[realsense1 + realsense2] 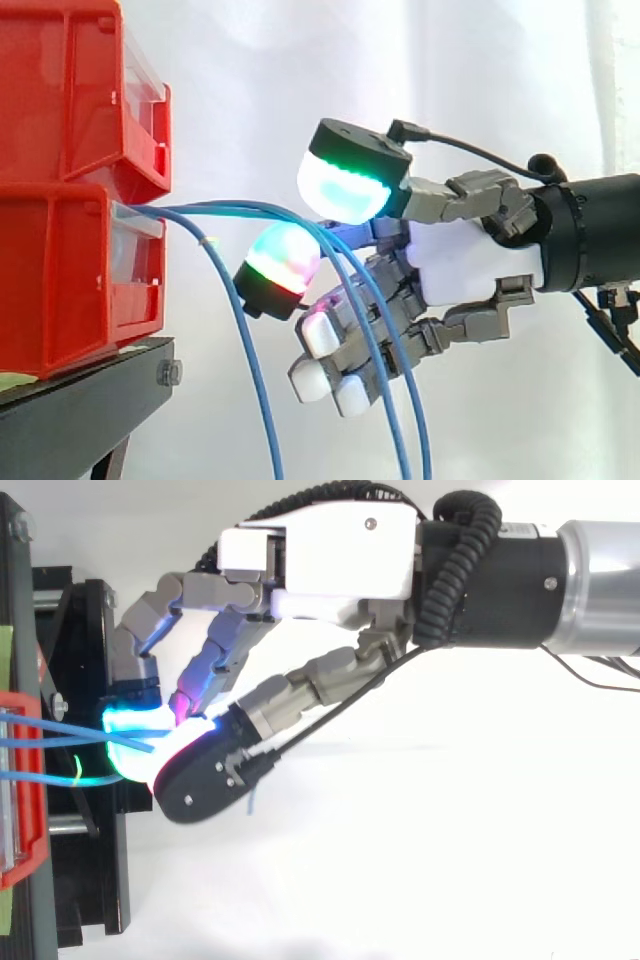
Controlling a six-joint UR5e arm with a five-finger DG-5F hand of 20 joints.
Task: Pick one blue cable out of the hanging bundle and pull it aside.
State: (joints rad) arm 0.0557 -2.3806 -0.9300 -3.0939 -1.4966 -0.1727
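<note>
Blue cables [240,207] come out of the front of the lower red bin [60,290], at the left, and run right toward my hand [470,262] before they droop. Two of them arc over to the hand. They pass between the thumb pad [345,185] above and a finger pad [283,258] below, then drop across the near side of the lower fingers [322,337] and out of the bottom of the side view.

Hand is partly closed on them. Thumb and that finger curl in toward each other with the strands in the pinch. From above, the two glowing pads meet right where the cables run in from the bin. Can't tell whether one strand or both are actually clamped. The lower fingers are curled loosely and grip nothing of their own; the cables just cross in front of them.

A lone cable [246,350] is apart from the hand. It falls away early and hangs down between the bin and the finger pad, touching neither. A small green tie [77,770] sits on a strand close to the bin.

Around it: the upper red bin [70,100] is stacked on the lower one, both on the black stand [80,410] at the left. My pads are near the bin fronts, with a gap showing in the side view. The cables are what spans that gap. White curtain [250,90] is behind, on the far side.
</note>
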